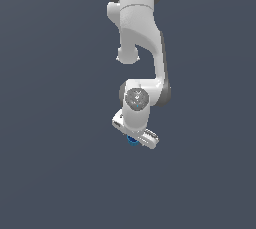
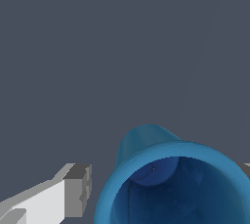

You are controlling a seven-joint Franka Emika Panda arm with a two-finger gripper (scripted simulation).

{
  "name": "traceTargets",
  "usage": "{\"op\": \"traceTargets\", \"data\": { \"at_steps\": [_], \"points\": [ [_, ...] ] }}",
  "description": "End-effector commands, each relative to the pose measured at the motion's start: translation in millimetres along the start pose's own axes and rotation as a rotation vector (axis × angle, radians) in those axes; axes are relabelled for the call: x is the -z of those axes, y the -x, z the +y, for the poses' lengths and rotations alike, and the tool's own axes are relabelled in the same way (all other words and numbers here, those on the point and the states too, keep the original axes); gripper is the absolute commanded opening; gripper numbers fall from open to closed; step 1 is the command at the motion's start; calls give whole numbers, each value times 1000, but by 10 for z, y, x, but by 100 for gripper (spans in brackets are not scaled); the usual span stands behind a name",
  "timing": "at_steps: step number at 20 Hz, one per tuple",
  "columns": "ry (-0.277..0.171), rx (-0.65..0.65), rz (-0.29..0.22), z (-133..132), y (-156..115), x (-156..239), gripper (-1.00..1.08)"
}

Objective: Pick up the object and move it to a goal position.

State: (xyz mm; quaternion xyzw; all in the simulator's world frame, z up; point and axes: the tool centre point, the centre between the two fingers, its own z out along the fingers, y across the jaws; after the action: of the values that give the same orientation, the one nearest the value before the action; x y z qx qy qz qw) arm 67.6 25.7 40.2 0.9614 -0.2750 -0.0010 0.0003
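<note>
Blue cup (image 2: 171, 179) — rim up — between the gripper (image 2: 161, 189) fingers (image 2: 73, 191)

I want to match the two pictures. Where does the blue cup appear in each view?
Exterior view: the blue cup shows only as a small blue spot just under the white gripper, near the picture's middle.
Wrist view: the cup is large, its open rim facing the camera, with one gripper finger beside it.
Shared landmark: the gripper.

Plain dark grey ground (image 1: 50, 173)
</note>
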Motion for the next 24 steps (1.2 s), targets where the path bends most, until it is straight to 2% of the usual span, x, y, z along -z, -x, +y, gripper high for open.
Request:
{"op": "traceTargets", "data": {
  "at_steps": [1, 2, 15, 24],
  "points": [
    [-1, 0, 2, -7, -11, 1, 100],
    [-1, 0, 2, -7, -11, 1, -100],
    [-1, 0, 1, -1, -2, 16, -100],
    [-1, 0, 1, 115, 92, 267, -100]
  ]
}}
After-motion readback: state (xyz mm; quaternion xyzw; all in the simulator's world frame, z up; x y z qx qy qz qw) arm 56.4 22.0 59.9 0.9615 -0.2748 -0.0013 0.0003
